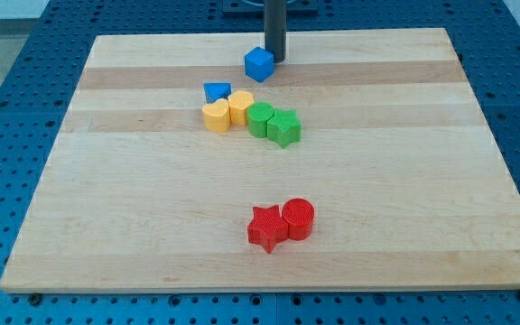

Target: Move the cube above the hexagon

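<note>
A blue cube [259,64] sits near the view's top on the wooden board [106,199]. My tip [275,60] touches the cube's upper right side. Below the cube lies a cluster: a small blue block [217,91], a yellow heart [216,116], a yellow hexagon [241,107], a green cylinder [260,119] and a green star [284,127]. The cube stands a short gap above and slightly right of the yellow hexagon.
A red star [266,227] and a red cylinder [298,218] sit together toward the view's bottom. The board rests on a blue perforated table [7,81].
</note>
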